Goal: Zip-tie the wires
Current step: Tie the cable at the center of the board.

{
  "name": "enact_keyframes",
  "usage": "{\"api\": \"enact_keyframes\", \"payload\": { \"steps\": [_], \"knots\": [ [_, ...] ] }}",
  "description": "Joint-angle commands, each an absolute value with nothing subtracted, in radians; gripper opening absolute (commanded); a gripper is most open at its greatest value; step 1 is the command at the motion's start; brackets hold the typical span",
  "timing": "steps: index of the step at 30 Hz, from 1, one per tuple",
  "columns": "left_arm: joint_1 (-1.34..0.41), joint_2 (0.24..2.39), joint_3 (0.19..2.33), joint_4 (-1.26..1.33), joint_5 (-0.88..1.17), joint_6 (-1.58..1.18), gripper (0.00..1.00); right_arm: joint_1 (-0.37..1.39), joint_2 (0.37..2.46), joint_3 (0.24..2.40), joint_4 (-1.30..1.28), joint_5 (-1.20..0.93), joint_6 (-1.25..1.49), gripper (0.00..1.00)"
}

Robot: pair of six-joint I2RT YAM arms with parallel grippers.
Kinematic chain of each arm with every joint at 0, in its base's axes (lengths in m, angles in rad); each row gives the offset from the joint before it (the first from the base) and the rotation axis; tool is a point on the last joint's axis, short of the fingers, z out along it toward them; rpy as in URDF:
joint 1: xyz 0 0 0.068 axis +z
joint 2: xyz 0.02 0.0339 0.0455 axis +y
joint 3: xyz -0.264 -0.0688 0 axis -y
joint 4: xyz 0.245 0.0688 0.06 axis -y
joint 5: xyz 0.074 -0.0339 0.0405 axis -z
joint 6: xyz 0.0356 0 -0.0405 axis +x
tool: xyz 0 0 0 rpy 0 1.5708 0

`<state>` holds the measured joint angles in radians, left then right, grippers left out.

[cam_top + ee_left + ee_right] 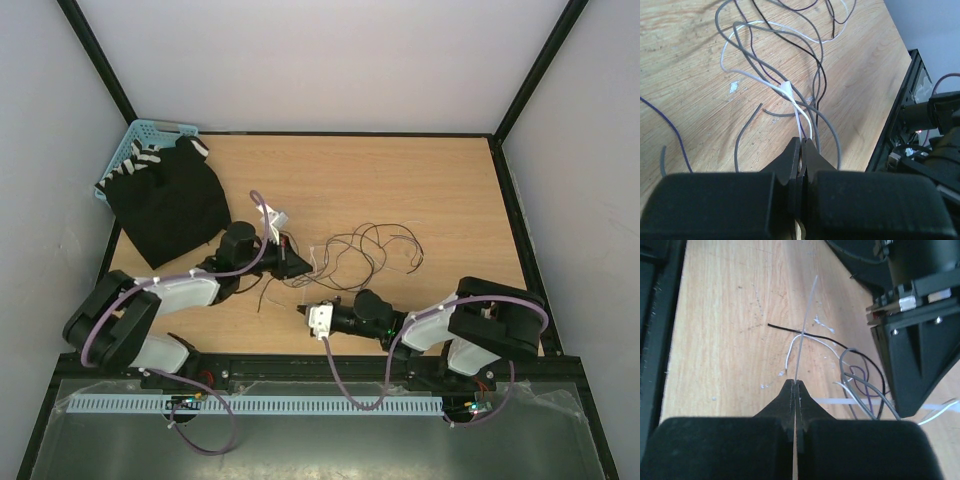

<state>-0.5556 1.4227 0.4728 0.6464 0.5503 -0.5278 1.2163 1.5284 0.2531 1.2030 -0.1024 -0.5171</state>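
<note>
The zip tie (786,89) is held in the clenched left tool (802,142), a pale strip (811,305) in the clenched right tool (794,384); next it should probably be pulled tight round the wires (819,80).

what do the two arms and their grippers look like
The left arm and right arm both have black joints with white link covers, and a purple cable loops along each. The left gripper and right gripper are matte black wedges tapering to thin tips. No markings are legible.
</note>
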Motion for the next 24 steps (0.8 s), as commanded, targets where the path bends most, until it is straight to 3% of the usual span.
{"api": "enact_keyframes", "payload": {
  "steps": [1,24],
  "knots": [
    [-0.56,1.344,0.443,0.666,0.529,-0.429,0.0,1.2,1.49,0.258,1.136,-0.207,-0.313,0.0],
    [-0.666,1.106,0.342,0.731,0.453,-0.142,0.0,1.096,1.331,0.333,0.991,-0.416,0.184,0.0]
  ]
}}
